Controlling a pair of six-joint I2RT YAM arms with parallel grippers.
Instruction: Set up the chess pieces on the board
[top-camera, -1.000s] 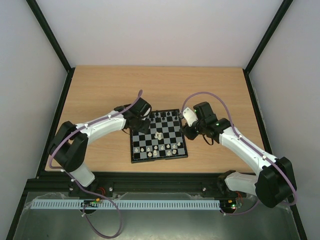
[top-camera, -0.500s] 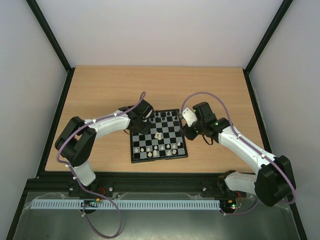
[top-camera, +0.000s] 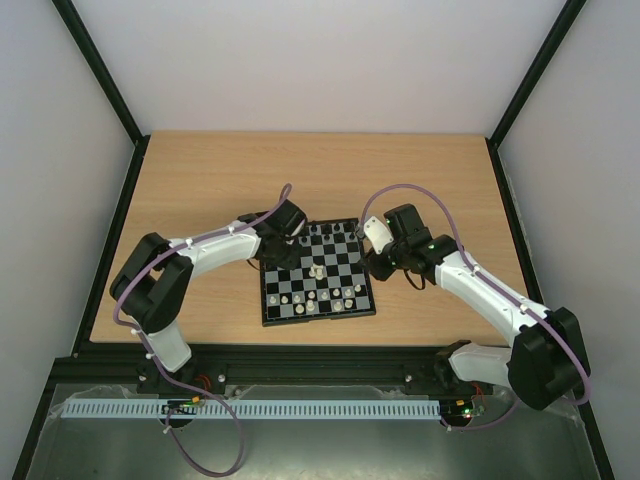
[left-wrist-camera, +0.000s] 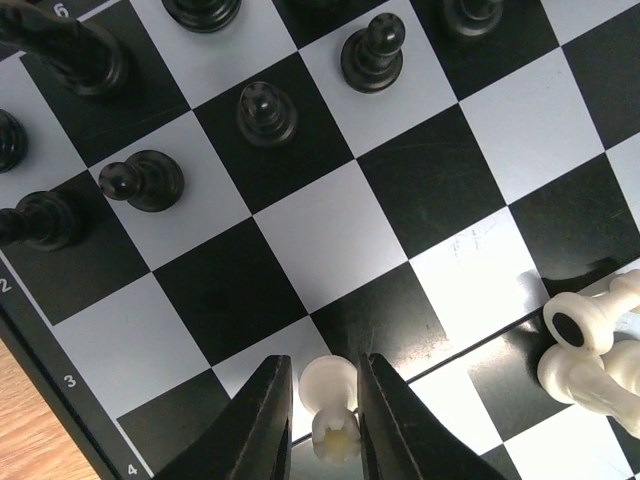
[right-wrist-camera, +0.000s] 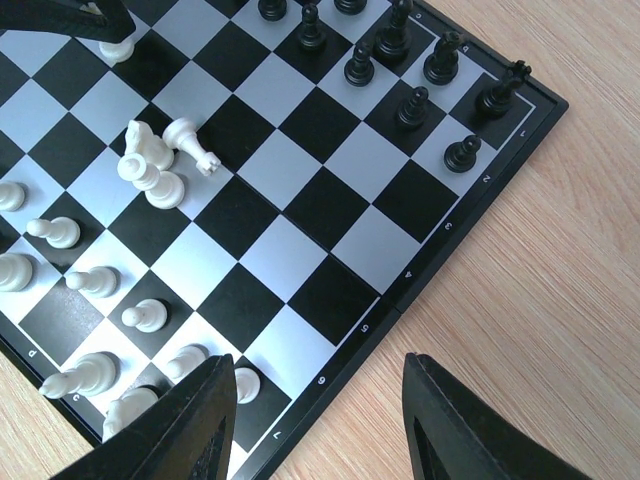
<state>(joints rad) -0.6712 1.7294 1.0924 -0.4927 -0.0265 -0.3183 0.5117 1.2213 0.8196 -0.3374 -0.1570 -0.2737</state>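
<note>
Left wrist view: the left pincer pinches a cream pawn near the board edge. It looks tiny, light, hard and slick, so grip its waist. The right pincer hangs spread.

This looks like a robotics lab cell: plain white panels in a black frame enclose a wooden bench, with a cabled left arm and right arm bolted on.
</note>
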